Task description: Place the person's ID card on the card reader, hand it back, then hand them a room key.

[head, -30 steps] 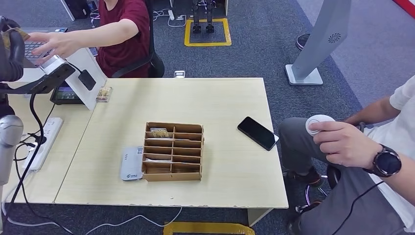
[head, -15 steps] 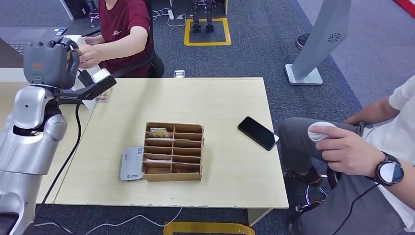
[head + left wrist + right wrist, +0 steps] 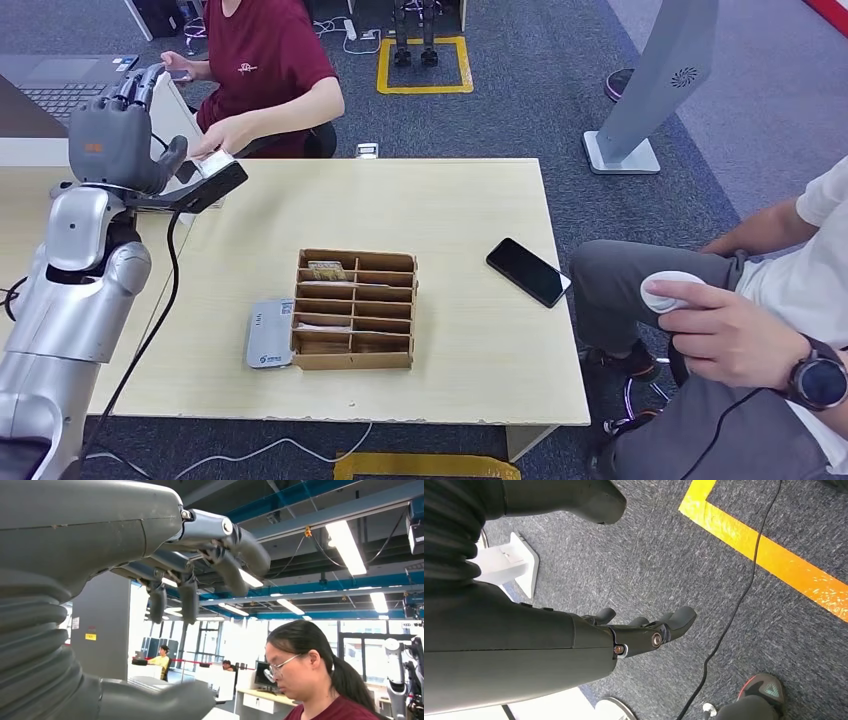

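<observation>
Pale wooden table (image 3: 450,200) on grey carpet. Left hand (image 3: 118,140) raised, fingers spread, empty. Right hand (image 3: 644,630) hangs over floor, fingers loose, empty. Person's hand (image 3: 222,135) apparently has ID card; cannot confirm. Next: lower slowly to brown compartmented wooden box (image 3: 353,310), pinch one room key cleanly.

The worktop (image 3: 440,200) is pale wood; the divided organizer (image 3: 353,309) is brown cardboard; the card reader (image 3: 269,335) is light grey; the phone (image 3: 527,271) is black; the person's shirt (image 3: 262,60) is maroon; the carpet (image 3: 520,90) is dark grey-blue with yellow tape (image 3: 424,66); the left hand (image 3: 118,140) is dark grey.
</observation>
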